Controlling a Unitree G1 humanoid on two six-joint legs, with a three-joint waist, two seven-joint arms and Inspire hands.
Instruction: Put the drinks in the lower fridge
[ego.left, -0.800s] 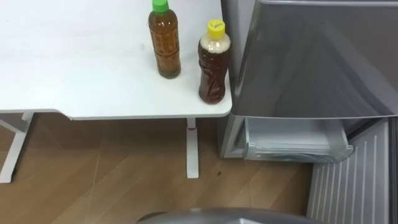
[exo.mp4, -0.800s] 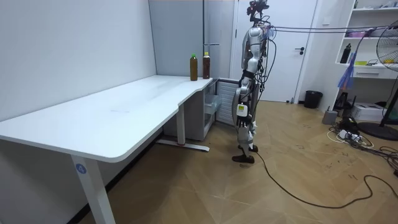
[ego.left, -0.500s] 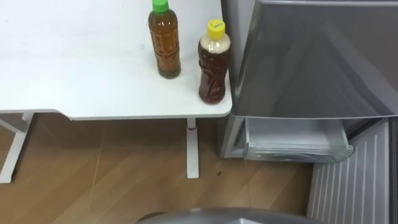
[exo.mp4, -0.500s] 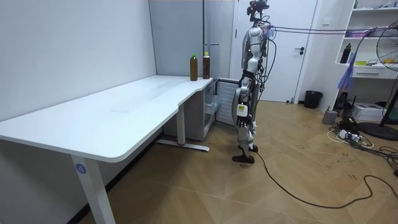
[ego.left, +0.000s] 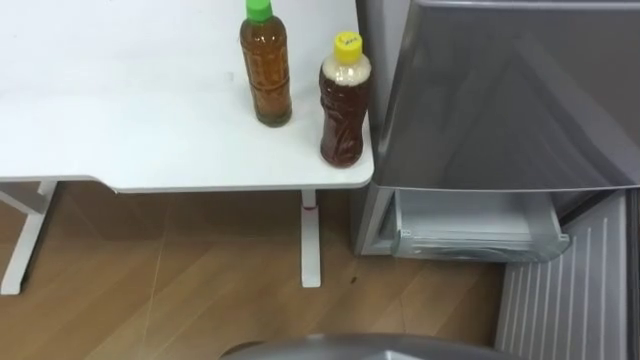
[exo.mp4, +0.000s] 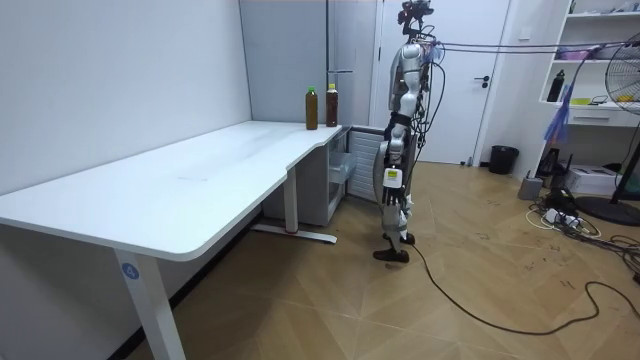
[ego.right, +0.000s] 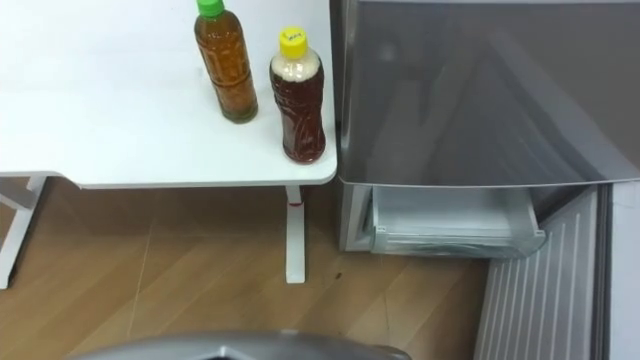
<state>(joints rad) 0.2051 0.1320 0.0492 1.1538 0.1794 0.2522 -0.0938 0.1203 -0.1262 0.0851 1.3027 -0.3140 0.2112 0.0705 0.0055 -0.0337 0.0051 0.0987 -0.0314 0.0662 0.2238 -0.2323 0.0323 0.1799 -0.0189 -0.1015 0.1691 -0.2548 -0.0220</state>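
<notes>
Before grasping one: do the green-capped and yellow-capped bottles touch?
Apart. The left eye view shows white table between the green-capped bottle and the yellow-capped bottle.

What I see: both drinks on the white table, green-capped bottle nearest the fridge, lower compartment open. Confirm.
One point is wrong: the yellow-capped bottle stands nearest the fridge, as the left eye view shows. The rest holds: it and the green-capped bottle are on the white table, lower compartment open.
</notes>
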